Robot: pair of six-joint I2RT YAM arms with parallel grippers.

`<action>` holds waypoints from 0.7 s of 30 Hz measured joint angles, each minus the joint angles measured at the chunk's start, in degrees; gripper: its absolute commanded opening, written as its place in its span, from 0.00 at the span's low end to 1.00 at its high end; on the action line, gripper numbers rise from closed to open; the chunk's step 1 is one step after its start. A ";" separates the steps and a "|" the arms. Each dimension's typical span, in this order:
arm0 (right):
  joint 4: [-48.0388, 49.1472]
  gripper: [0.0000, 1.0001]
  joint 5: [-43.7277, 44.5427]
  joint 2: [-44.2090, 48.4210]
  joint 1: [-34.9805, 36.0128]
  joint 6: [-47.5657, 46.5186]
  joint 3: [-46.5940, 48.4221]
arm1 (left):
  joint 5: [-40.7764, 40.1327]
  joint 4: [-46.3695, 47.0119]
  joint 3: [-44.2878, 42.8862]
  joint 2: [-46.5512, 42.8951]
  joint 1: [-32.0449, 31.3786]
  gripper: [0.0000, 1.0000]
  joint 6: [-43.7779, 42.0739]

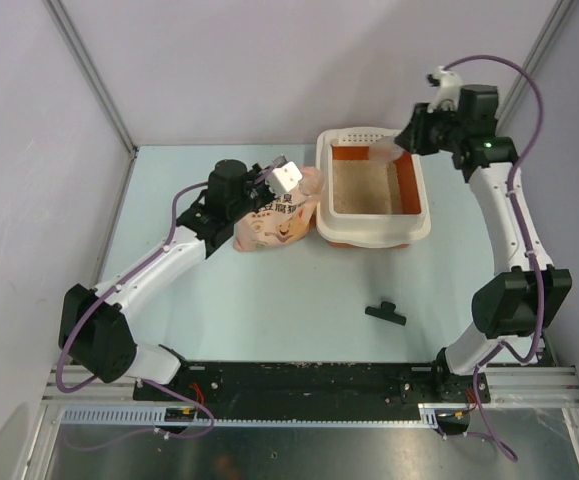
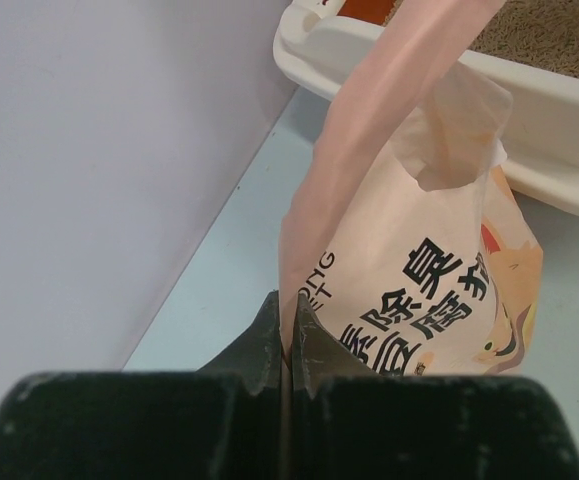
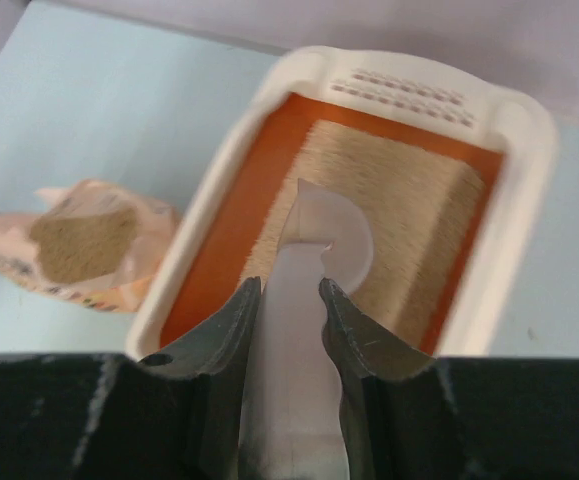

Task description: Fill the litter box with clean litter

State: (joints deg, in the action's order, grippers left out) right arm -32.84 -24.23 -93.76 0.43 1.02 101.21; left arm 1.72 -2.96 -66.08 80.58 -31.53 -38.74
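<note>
The litter box [image 1: 424, 228] stands at the back centre-right, with tan litter [image 1: 361, 188] spread on its floor. The pink-peach litter bag [image 1: 274, 225] lies against its left side. My left gripper [image 1: 269, 185] is shut on the bag's thin upper edge, and the left wrist view shows the jaws [image 2: 287, 305] pinching that edge of the bag [image 2: 419, 290]. My right gripper [image 1: 406, 140] hovers over the box's far right corner. In the right wrist view it [image 3: 289, 290] is shut on a pale translucent scoop-like piece [image 3: 324, 225] above the litter [image 3: 409, 200]. The bag's open mouth [image 3: 89, 245] shows litter inside.
A small black clip [image 1: 386, 313] lies on the table in front of the box. White enclosure walls and metal posts stand at the left, back and right. The box's perforated strip [image 3: 404, 88] is at its far end.
</note>
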 measured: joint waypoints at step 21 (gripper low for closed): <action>-4.24 0.00 -16.74 -8.09 15.54 -4.55 9.64 | -0.09 1.29 2.40 -2.23 0.00 0.02 0.98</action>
State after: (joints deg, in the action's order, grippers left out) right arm -37.08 -40.97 -101.84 15.97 -3.53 110.85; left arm 1.63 -1.67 -63.68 78.35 -31.53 -37.76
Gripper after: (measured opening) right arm 0.311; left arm 0.032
